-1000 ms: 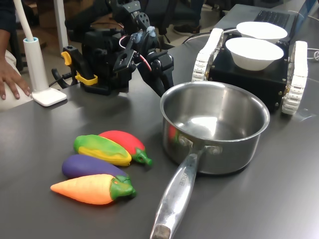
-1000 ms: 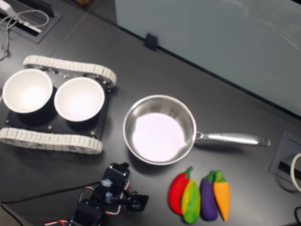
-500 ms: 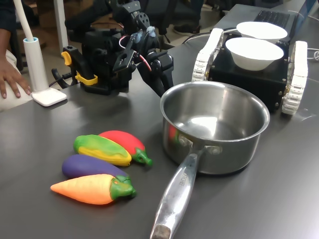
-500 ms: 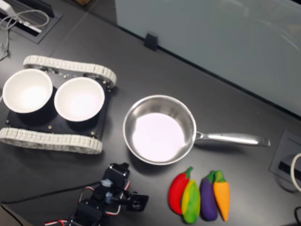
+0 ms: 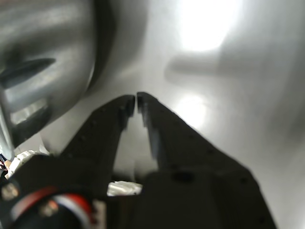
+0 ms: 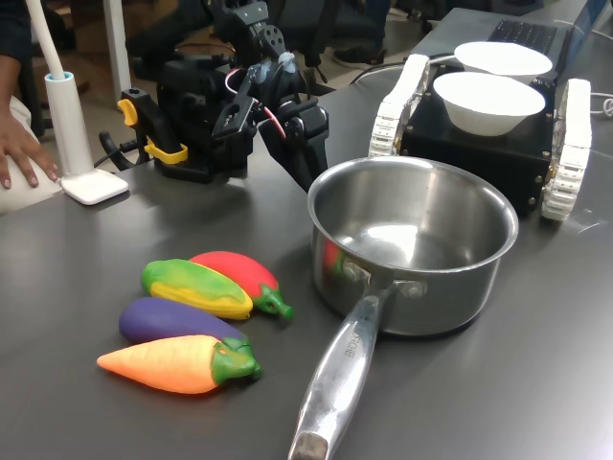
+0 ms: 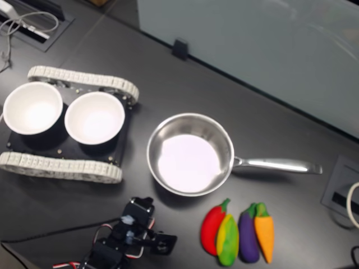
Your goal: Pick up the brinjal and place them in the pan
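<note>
— Where's the brinjal on my feed?

— At about 4 o'clock from the pan in the second exterior view, lying on the dark table. Its long axis runs roughly 12 to 6, with the green stem end at 12, toward the pan's handle. The orange carrot touches its side at 3 o'clock; the yellow-green vegetable and the red pepper lie at 9.

— And the gripper?

— In the wrist view I see its black fingers nearly closed at the tips, nothing between them, with the pan's steel wall blurred just beside them. In the first exterior view it hangs at the pan's 10 o'clock, well apart from the brinjal.

— Anything only one camera gives me?

— The first exterior view alone shows a person's hand on their leg beside a white lamp base. The two white bowls on the tracked rover show in both exterior views.
</note>
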`<state>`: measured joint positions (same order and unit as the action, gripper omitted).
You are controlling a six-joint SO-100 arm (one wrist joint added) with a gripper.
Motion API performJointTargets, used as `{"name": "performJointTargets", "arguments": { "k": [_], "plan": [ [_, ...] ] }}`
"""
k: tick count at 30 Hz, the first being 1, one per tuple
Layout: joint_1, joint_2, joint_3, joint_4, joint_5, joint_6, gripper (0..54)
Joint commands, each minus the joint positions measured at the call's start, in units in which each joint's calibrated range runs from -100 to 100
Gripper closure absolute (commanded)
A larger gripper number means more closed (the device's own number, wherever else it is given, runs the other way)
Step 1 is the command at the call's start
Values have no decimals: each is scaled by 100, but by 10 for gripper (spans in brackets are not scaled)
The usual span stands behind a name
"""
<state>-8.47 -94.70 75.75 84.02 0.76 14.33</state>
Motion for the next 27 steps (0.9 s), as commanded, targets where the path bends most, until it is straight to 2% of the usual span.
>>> {"name": "performJointTargets", "arguments": {
  "k": [1,8,21,27],
  "plan": [
    [170,-75,-573,122,78,-54,535],
    [377,85,-1109,412,161,-54,535],
    [709,1072,-2173,745,244,-63,535],
    [1019,1275,-2972,1129,327,-63,535]
  ]
}}
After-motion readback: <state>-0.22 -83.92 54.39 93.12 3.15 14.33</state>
